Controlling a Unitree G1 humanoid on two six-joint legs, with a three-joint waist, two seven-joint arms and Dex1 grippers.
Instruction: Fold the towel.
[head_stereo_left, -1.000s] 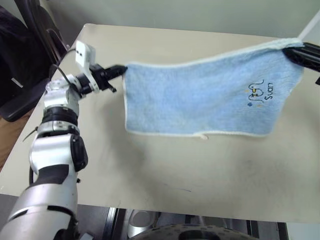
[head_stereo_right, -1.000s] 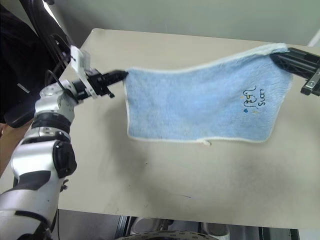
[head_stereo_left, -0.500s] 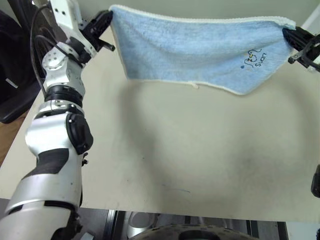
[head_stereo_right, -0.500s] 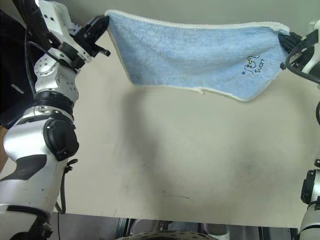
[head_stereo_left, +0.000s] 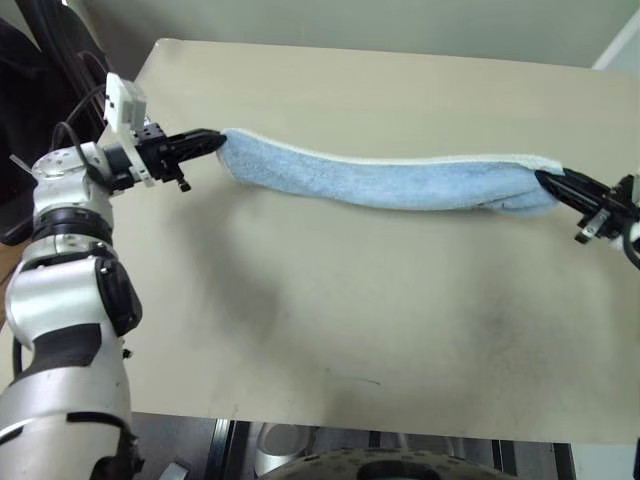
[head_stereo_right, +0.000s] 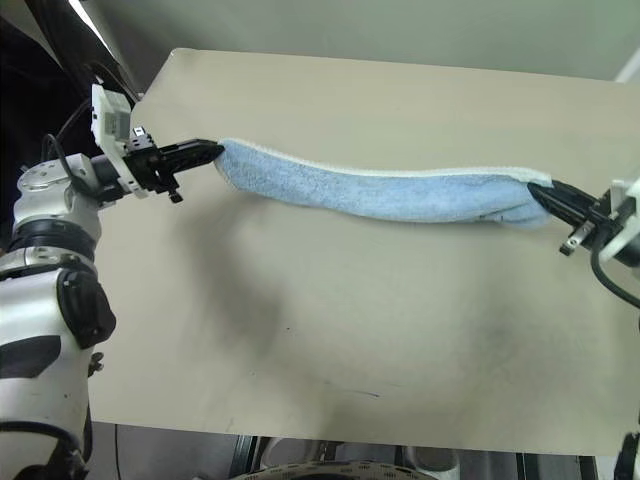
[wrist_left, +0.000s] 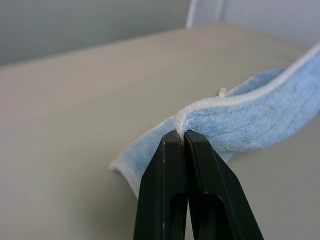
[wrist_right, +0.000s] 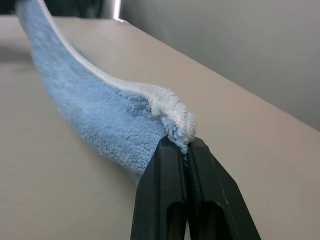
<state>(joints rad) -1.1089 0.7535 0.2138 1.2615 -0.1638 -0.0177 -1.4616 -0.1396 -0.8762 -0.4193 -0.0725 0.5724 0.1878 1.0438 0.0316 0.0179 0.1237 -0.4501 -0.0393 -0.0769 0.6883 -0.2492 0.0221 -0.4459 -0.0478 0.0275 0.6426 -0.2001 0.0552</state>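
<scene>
The soft, floppy light blue terry-cloth towel (head_stereo_left: 390, 180) sags over the tan desk (head_stereo_left: 400, 320). The left tool (head_stereo_left: 212, 140) and right tool (head_stereo_left: 548, 183) pinch its top corners, the best places to hold.

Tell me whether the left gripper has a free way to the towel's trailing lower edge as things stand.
Probably not: the left gripper is shut on a corner of the towel, as is the right gripper.

Towel (head_stereo_left: 400, 183) underside & any embroidered mark hidden in the fold; right arm cut off at frame edge.
</scene>
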